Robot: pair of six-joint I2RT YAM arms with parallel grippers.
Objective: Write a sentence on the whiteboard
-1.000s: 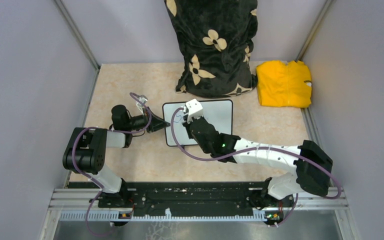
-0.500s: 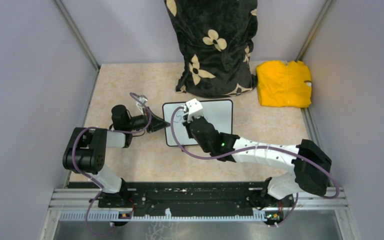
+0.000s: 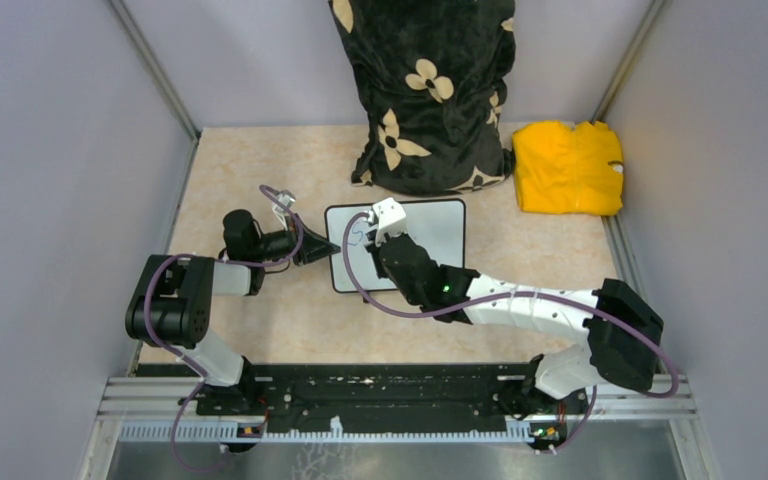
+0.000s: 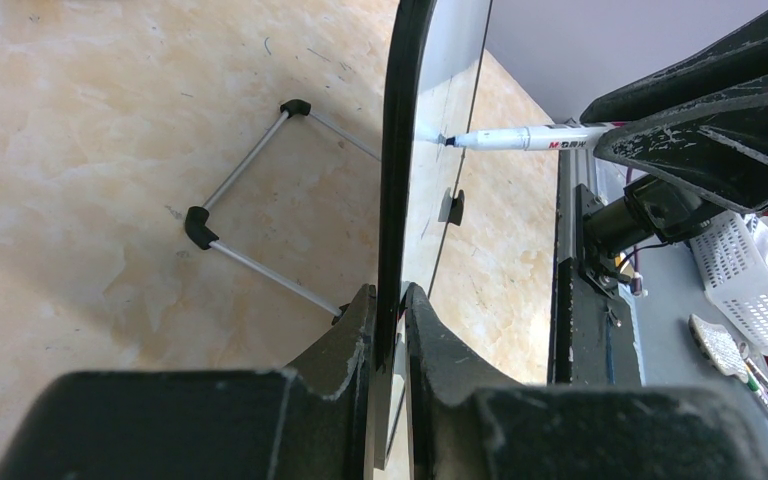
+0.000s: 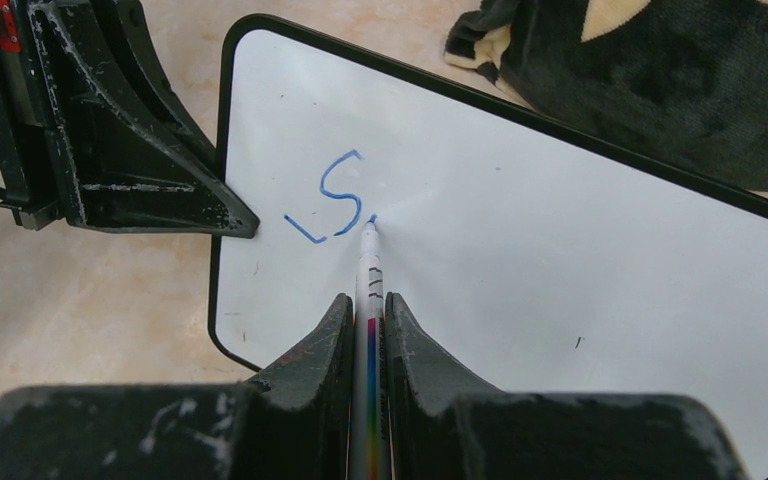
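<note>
The whiteboard [image 3: 430,240] stands tilted on the tan tabletop. My left gripper [image 4: 388,292] is shut on its left edge [image 4: 398,150], and the left fingers [image 5: 222,215] reach onto the middle of that edge in the right wrist view. My right gripper [image 5: 367,300] is shut on a white marker [image 5: 369,268] with a rainbow stripe. The marker's blue tip touches the white face [image 5: 540,230] just right of a blue "S". Of the sentence [image 5: 335,195] only that "S" and a short stroke below-left of it show. From the left wrist the marker [image 4: 520,138] meets the board side-on.
A black cushion with cream flowers [image 3: 425,90] stands right behind the board. A yellow cloth [image 3: 568,168] lies at the back right. A thin wire stand [image 4: 250,180] props the board's back. Grey walls close in both sides.
The right arm has barely moved, with the marker tip staying on the board. The left arm and the board have not moved.
</note>
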